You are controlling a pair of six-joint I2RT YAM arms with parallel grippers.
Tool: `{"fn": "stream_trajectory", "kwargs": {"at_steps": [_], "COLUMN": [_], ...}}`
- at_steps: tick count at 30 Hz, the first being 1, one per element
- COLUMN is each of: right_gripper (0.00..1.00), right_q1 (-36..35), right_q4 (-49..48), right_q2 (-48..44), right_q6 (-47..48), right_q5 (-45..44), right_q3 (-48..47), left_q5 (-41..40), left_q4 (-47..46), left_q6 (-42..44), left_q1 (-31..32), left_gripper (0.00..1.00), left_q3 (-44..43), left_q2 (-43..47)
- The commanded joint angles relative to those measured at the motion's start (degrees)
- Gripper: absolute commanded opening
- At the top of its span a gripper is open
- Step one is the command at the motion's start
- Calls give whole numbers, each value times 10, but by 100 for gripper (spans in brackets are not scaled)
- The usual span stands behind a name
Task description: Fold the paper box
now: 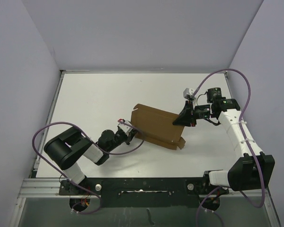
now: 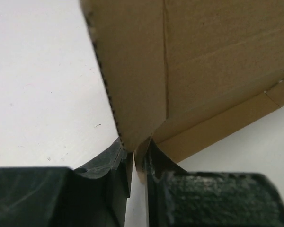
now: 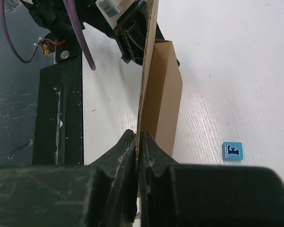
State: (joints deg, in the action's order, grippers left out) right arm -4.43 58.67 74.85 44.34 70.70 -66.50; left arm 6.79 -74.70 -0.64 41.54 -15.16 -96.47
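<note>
Since the only container on the white table (image 1: 99, 99) is the paper box (image 1: 157, 125) itself, I start there: it is partly folded, and I cannot tell whether anything lies inside it. It sits about mid-table, a little right of centre, slanting from far left to near right between my two arms. It is plain brown corrugated cardboard, with a broad panel standing upright and a narrower strip folded along its bottom edge. Close up, one edge is finely toothed, a straight crease runs down the panel, and a slim flap borders the lower edge. My left gripper (image 1: 129, 135) meets the box at its near-left corner, jaws pinched narrow on a cardboard edge. My right gripper (image 1: 182, 120) is at the right end, jaws closed tight on a thin upright sheet, with a folded panel standing just beside it. A small blue cube (image 3: 232, 151) with a dark mark lies flat on the table, apart from the box.
</note>
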Motion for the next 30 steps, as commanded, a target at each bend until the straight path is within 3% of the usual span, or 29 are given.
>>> {"fn": "stream_trajectory", "kwargs": {"at_steps": [1,3,6,10,21,24,27,30], "right_gripper": [0,0,0,0,0,0,0,0], "right_q1": [-6,-7,-12,-23,-52,-52,-49,-42], "right_q4": [-19,-42,-76,-140,-185,-207,-220,-230], "right_q2": [1,1,1,0,20,28,36,46], "right_q6": [-22,-52,-93,-176,-305,-331,-338,-344], "right_q5": [-13,-25,-39,-76,-132,-109,-103,-93], "right_q3": [6,9,9,4,-62,-50,-32,-17], "left_q5": [-37,-74,-147,-203,-233,-196,-173,-159], "left_q4": [2,59,162,232,510,519,514,514], "left_q6": [4,8,-3,-16,-50,-64,-81,-92], "left_q1": [14,30,49,52,52,51,51,51], "left_gripper": [6,0,0,0,0,0,14,20], "left_q3": [-23,-30,-50,-60,-144,-140,-133,-132], "left_q2": [26,45,79,101,171,182,189,192]}}
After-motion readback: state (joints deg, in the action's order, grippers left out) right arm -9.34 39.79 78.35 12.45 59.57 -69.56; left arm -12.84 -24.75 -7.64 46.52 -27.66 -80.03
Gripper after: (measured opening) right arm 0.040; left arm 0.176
